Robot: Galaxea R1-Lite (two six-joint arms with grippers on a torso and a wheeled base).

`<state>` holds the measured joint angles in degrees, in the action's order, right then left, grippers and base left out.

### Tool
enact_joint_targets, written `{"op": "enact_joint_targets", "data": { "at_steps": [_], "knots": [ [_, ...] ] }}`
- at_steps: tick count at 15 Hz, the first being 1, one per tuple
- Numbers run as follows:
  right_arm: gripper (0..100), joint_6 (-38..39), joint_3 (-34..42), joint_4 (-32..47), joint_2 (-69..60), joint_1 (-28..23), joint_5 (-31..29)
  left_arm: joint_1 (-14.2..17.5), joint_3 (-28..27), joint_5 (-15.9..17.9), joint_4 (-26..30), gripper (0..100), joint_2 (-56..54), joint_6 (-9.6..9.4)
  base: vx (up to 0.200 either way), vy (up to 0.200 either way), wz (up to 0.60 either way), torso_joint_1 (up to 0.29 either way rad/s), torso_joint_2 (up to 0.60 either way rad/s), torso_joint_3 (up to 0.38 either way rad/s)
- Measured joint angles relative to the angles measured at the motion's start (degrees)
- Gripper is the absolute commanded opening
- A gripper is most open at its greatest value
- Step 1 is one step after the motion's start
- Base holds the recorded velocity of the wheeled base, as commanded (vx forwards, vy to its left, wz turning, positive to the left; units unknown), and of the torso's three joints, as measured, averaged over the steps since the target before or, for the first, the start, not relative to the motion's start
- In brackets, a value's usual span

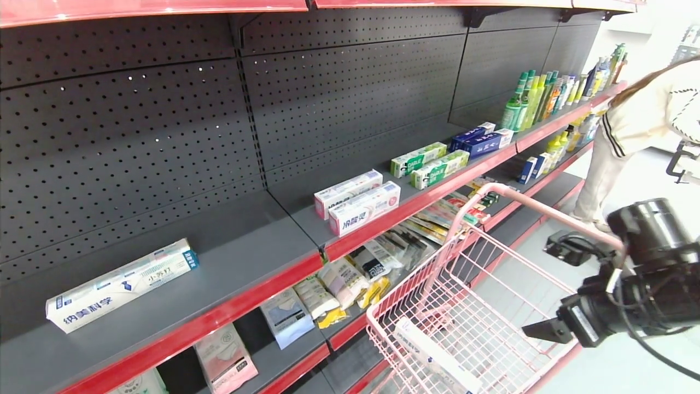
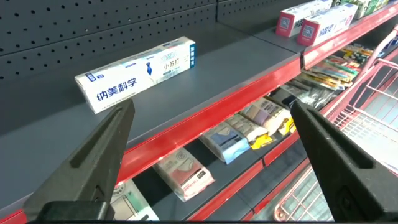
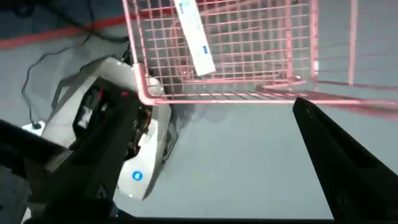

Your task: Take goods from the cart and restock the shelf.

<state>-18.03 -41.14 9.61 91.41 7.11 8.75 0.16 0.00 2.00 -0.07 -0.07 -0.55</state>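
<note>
My left claw (image 2: 211, 106) is released, its 2 fingers (image 2: 93, 168) spread wide with nothing between them. It hangs in front of the red front edge of the shelf (image 1: 262, 241) and touches nothing. A long white and blue toothpaste box (image 2: 137, 71) lies flat on the grey board, toward its left end and back from the front edge, well apart from my fingers. Farther along the same board, 2 white and pink boxes (image 1: 358, 202) sit side by side near the front edge. Past them come 2 green boxes (image 1: 432, 164), then 2 blue boxes (image 1: 481, 141), and a row of upright bottles (image 1: 533, 98) at the far right end. My right claw (image 3: 217, 109) is also released and empty. It hangs over the floor just outside the rim of the pink cart (image 1: 495, 189), on the side away from the shelf. Inside the cart, 1 long white carton with blue print (image 1: 437, 358) lies flat on the wire floor, close to the wall on the shelf side. The boards below hold packets (image 1: 339, 282) lying flat near their front edges.
</note>
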Motion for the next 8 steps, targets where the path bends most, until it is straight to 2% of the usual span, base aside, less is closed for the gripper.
{"op": "enact_joint_targets", "data": {
  "at_steps": [3, 8],
  "knots": [
    [100, -1.45, -2.93, -8.30, 12.18, 4.08, 2.41, 0.00, 0.00, 0.00, 0.02, 100, 0.00, 0.01, 0.000, 0.000, 0.00, -0.098, 0.22, 0.121],
    [100, -2.08, -3.08, -9.51, 21.30, 8.79, 3.94, 0.00, 0.00, 0.02, 0.02, 100, 0.00, 0.01, 0.000, 0.000, 0.00, -0.154, 0.32, 0.173]
  ]
}}
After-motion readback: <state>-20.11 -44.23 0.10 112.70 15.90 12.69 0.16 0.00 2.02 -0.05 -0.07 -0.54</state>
